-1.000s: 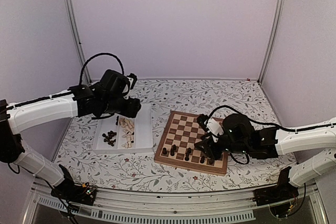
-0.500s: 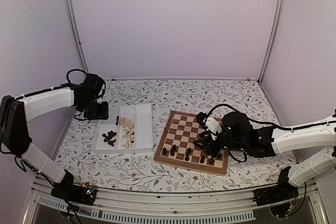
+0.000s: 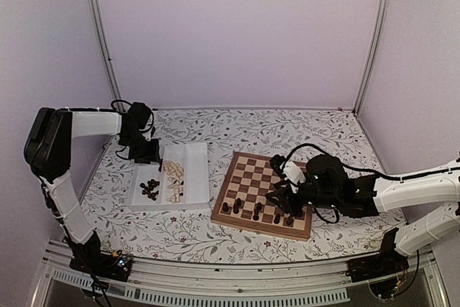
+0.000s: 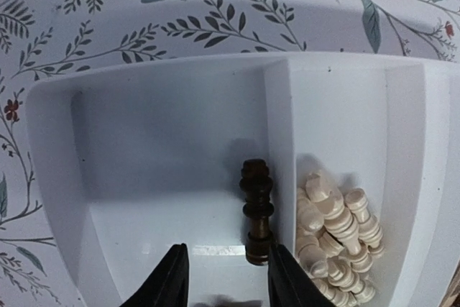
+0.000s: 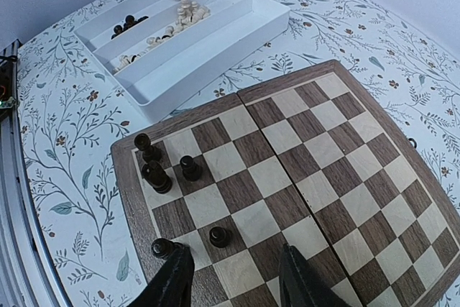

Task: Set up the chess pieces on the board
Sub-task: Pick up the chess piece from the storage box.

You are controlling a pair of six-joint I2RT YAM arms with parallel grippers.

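**Centre on the lying dark piece before closing**

My left end effector (image 4: 226, 282) stands half-wide and empty, low in the white tray's (image 4: 165, 70) left compartment. A dark chess piece (image 4: 256, 210) lies flat at 12 o'clock, its base beside the 3 o'clock finger, close to the divider (image 4: 277, 127). I'd nudge toward 3 o'clock, then pinch across the stem. My right end effector (image 5: 231, 278) hangs half-wide and empty over the board (image 5: 338, 177), near its dark pieces (image 5: 154, 174).

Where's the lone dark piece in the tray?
Left wrist view: the lone dark piece is in the left compartment of the tray, against the divider, beside the pale pieces, just ahead of the left end effector.
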